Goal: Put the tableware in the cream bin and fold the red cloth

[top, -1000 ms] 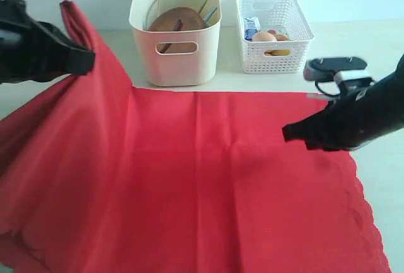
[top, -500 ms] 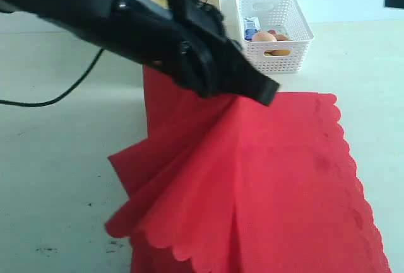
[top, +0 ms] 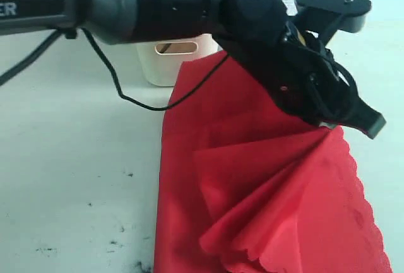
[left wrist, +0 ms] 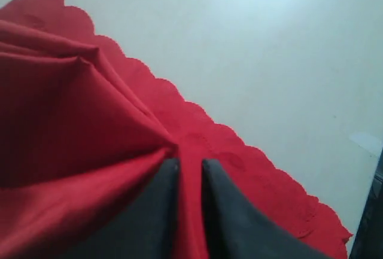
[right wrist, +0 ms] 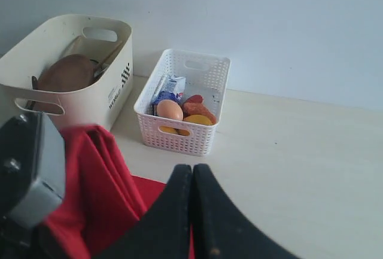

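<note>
Exterior view: the left arm reaches across the middle. The left gripper [top: 371, 123] is clamped on a bunched edge of the red cloth [top: 265, 210], which fans out in pleats below its tips and lies doubled on the table [top: 63, 159]. In the left wrist view the fabric is pinched between the dark fingers [left wrist: 149, 211], with the scalloped border just past them. The right gripper [right wrist: 191, 172] is closed tight, its fingers pressed together on nothing. Ahead of it stands the white lattice basket [right wrist: 179, 142] with food. Beside the basket is the cream bin [right wrist: 72, 100], holding the round brown plate [right wrist: 66, 72].
</note>
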`<move>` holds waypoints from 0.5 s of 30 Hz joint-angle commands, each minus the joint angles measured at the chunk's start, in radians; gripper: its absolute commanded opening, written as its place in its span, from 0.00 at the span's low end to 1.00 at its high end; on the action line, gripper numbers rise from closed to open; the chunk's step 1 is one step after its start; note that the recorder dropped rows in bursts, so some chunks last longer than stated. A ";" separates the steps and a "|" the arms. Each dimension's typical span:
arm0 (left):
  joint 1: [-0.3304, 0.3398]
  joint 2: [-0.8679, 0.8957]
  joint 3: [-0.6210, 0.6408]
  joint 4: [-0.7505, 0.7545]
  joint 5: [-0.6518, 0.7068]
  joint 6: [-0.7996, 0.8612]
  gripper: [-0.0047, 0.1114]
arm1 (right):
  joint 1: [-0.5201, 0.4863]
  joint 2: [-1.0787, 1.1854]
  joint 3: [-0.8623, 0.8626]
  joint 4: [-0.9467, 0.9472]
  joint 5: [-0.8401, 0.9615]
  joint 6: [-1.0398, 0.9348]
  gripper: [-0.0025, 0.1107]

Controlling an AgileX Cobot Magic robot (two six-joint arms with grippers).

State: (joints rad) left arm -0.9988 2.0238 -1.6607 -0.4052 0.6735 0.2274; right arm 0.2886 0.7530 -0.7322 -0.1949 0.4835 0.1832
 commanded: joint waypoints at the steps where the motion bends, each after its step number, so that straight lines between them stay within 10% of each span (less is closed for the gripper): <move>1: -0.034 0.043 -0.060 -0.024 -0.003 0.001 0.52 | -0.006 -0.007 -0.006 -0.008 0.001 0.005 0.02; 5: -0.039 0.047 -0.073 0.001 -0.008 0.010 0.94 | -0.006 -0.007 -0.006 -0.008 0.001 0.005 0.02; 11: 0.052 0.023 -0.073 0.028 0.190 0.005 0.89 | -0.006 0.013 -0.006 -0.004 0.020 0.005 0.02; 15: 0.142 0.025 -0.059 0.043 0.384 0.005 0.62 | -0.004 0.113 -0.004 0.092 0.030 -0.013 0.02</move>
State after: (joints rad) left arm -0.9061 2.0578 -1.7292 -0.3800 0.9482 0.2300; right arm 0.2886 0.7972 -0.7322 -0.1703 0.5048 0.1868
